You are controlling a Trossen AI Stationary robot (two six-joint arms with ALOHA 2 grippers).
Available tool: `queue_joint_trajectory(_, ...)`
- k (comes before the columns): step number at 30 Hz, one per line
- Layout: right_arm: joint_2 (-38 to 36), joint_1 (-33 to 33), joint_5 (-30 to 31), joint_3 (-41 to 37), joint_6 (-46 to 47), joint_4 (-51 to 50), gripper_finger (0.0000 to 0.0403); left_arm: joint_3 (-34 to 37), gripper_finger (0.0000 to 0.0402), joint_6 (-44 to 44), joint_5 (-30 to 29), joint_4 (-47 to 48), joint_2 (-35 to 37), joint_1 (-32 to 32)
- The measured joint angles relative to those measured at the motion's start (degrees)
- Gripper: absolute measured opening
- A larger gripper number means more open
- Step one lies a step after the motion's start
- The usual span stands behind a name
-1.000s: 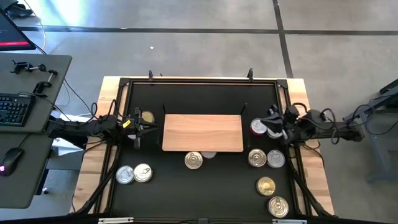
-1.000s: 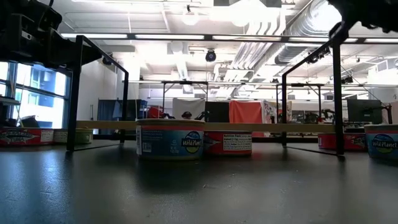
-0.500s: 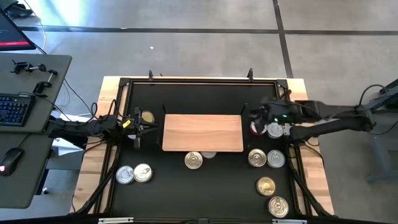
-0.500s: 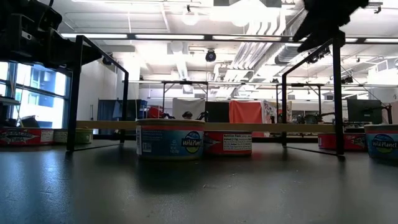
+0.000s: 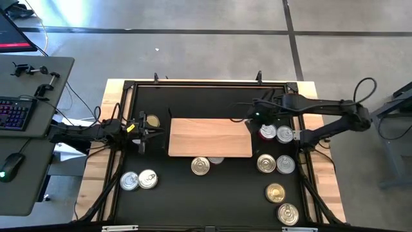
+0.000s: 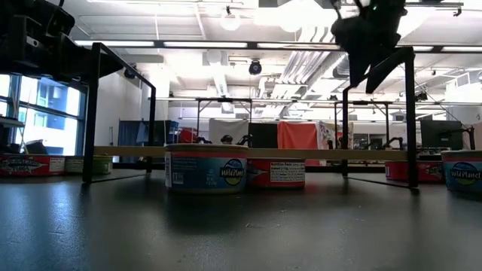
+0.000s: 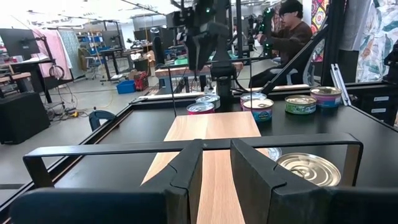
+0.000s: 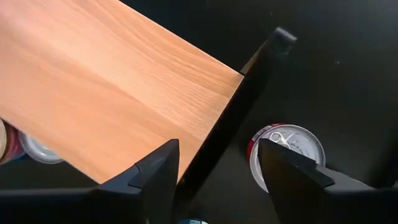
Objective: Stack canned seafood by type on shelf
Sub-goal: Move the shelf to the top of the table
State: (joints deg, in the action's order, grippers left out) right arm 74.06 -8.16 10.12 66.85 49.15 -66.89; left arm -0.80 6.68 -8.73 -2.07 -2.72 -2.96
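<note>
From the high view I judge the job barely begun: the shelf is bare on top and every tin I can see sits on the black tabletop. My right gripper hangs over the shelf's right end, with a red-sided tin just beside it and a silver tin a little farther out. More tins lie well clear of those jaws, towards the front. The left gripper waits at the shelf's other end, a gold tin just beside it.

In the low view the right gripper is raised high above the shelf, jaws pointing down and parted, nothing between them. A blue-labelled tin stands on the table in front of the shelf.

The left wrist view looks along the shelf. My left fingers stand close together with a narrow gap, gripping nothing; a gold tin lies just off to their side.

The right wrist view looks straight down. The fingers are spread and empty, with the shelf's black post running below the gap, the board under one finger and the red-sided tin under the other.
</note>
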Motion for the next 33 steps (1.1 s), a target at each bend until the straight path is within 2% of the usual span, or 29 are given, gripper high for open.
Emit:
queue_joint_trajectory(5,2.25,-1.53,-0.51,0.00,1.24,1.61,0.0174,0.00,0.0076,0.00,0.00,0.00,0.00,-0.01)
queue_joint_trajectory(11,2.47,-3.41,-0.41,-0.02,3.46,3.95,0.0064,0.00,0.0076,-0.43,0.00,0.00,0.00,-0.02)
queue_joint_trajectory(14,2.42,-4.62,1.71,0.07,4.83,5.73,0.0019,0.00,0.0076,-0.59,0.00,0.00,0.00,-0.01)
queue_joint_trajectory(23,2.45,-11.22,1.10,-0.15,0.04,5.21,0.0019,0.00,0.0076,-0.60,-0.09,-0.76,0.02,0.00)
queue_joint_trajectory(33,2.47,-19.42,4.20,-0.17,0.13,15.04,0.0014,0.00,0.0076,-0.61,-0.07,-0.81,0.02,0.00)
